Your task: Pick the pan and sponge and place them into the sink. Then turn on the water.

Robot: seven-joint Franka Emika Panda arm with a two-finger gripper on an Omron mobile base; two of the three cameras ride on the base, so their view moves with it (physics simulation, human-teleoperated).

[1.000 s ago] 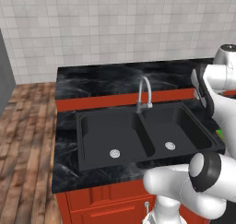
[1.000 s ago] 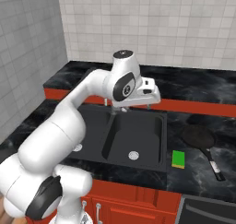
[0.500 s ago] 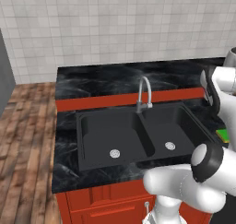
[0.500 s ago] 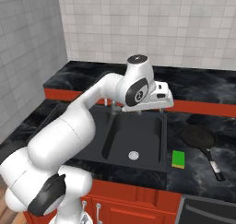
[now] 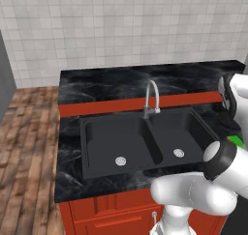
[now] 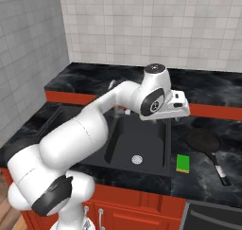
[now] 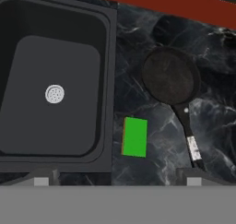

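Fingers (image 7: 42, 178) are sitting spread wide with nothing between them; the gripper (image 7: 117, 179) is hovering above the counter (image 7: 152, 29). Just under it the sponge (image 7: 134, 137) is lying green face up beside the sink (image 7: 109, 80) rim. The pan (image 7: 169, 77) is resting near the sponge, handle pointing toward the counter's front edge. Faucet (image 5: 151, 97) is standing behind the divider.

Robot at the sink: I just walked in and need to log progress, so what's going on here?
The white arm's open gripper hovers above the counter right of the black double-basin sink, holding nothing. The small round black frying pan and the yellow sponge with a green face lie on the dark marble counter, apart from each other. No water runs from the silver gooseneck faucet.
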